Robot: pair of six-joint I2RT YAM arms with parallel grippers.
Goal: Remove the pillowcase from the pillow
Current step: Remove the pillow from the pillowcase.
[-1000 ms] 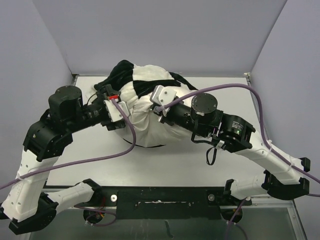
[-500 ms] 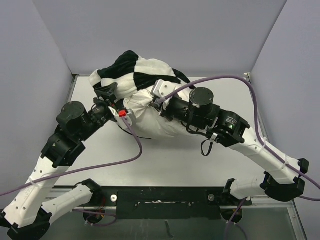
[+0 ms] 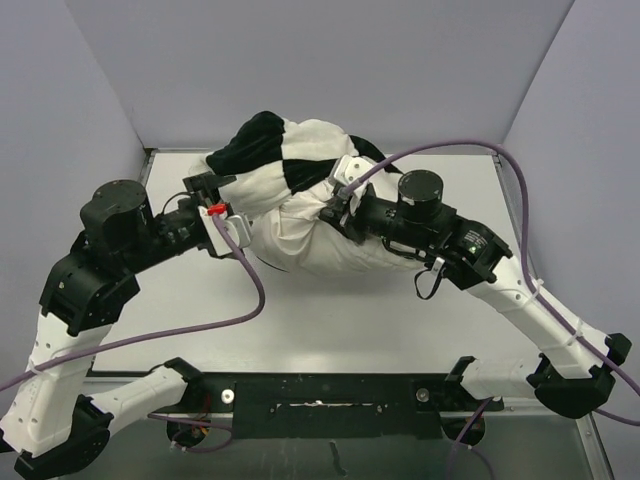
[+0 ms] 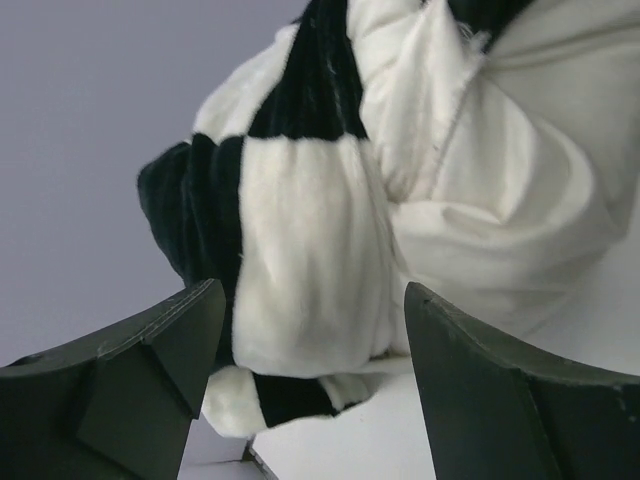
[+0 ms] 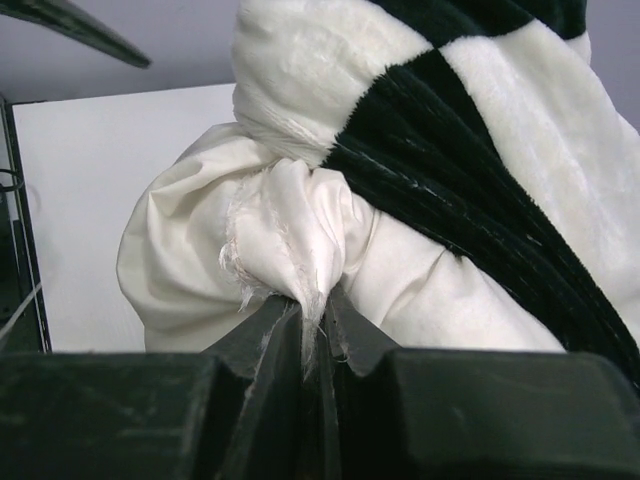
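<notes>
Top view: far end of pillow (image 3: pixel 320 245) hidden inside pillowcase (image 3: pixel 285 150); right gripper (image 3: pixel 332 205) fingertips buried in fabric. Left wrist view: pillowcase cut at top edge, pillow at right.

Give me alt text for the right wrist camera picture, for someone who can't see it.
The right end effector is shut on a bunched, frayed fold of the white pillow, seen close up from the wrist. The black-and-white checkered pillowcase is bunched over the pillow's top and right side, and the white table shows at left.

White arm links (image 3: pixel 60 345), black joints (image 3: pixel 115 215), purple cables (image 3: pixel 255 290); red tab (image 3: pixel 213 210) behind left hand (image 4: pixel 312 292); dark fingers (image 4: pixel 500 400).
</notes>
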